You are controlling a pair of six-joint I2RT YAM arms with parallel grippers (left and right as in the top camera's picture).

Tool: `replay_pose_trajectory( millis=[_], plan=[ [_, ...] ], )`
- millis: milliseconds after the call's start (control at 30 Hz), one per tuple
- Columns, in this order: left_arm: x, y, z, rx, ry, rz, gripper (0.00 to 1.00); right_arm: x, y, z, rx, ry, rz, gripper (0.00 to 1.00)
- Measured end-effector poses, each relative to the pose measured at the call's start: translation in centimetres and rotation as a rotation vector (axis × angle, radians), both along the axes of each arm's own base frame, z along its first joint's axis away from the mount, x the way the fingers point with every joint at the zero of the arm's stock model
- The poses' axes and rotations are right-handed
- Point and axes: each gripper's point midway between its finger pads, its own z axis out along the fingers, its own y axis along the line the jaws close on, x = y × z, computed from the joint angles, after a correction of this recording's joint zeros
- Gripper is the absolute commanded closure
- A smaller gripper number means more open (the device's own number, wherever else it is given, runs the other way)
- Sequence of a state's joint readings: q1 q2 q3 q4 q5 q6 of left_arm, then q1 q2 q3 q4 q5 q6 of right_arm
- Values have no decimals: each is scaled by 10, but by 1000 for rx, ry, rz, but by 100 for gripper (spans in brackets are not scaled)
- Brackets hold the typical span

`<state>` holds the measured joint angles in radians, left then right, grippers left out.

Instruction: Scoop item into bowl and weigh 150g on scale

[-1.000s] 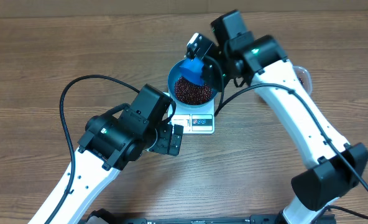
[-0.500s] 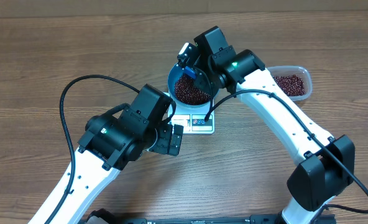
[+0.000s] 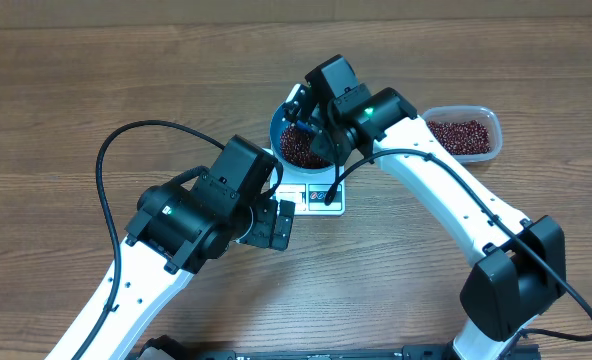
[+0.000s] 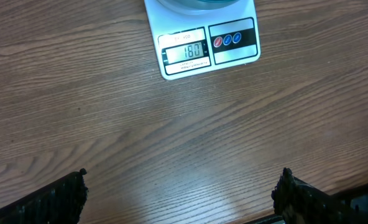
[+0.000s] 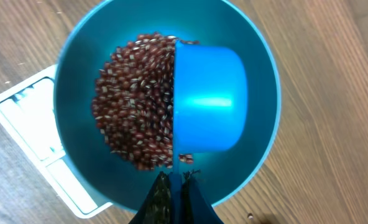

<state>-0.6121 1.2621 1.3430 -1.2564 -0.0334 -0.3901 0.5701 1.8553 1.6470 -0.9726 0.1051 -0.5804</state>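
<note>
Bowl [image 5: 78, 74] bright blue, scoop [image 5: 209, 106] lighter blue. Beans [image 5: 134, 106] dark red-brown, pale flecks. Scale [image 4: 196, 22] white; buttons [image 4: 227, 39] one red, two blue. Table [image 4: 171, 137] brown wood grain.

White arm links [image 3: 456, 200], black joint housings [image 3: 191, 215], black cables [image 3: 104, 170], green lights [image 3: 369, 112].

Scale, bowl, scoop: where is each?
Scale [image 4: 201, 45]: left wrist view, middle of its front panel.
Bowl [image 5: 262, 106]: right wrist view, bare inner wall.
Scoop [image 5: 209, 99]: right wrist view, middle of its cup.
</note>
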Motion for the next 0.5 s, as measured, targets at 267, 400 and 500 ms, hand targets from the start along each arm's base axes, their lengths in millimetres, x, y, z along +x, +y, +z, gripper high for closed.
replay_pose_trajectory(
  millis=[267, 400, 500],
  plan=[
    [0, 0, 0, 0, 0, 0, 0, -7, 7, -1, -5, 10, 19, 96],
    [0, 0, 0, 0, 0, 0, 1, -9, 9, -2, 8, 23, 15, 96],
    [0, 0, 0, 0, 0, 0, 1, -12, 10, -2, 25, 41, 12, 96]
  ],
)
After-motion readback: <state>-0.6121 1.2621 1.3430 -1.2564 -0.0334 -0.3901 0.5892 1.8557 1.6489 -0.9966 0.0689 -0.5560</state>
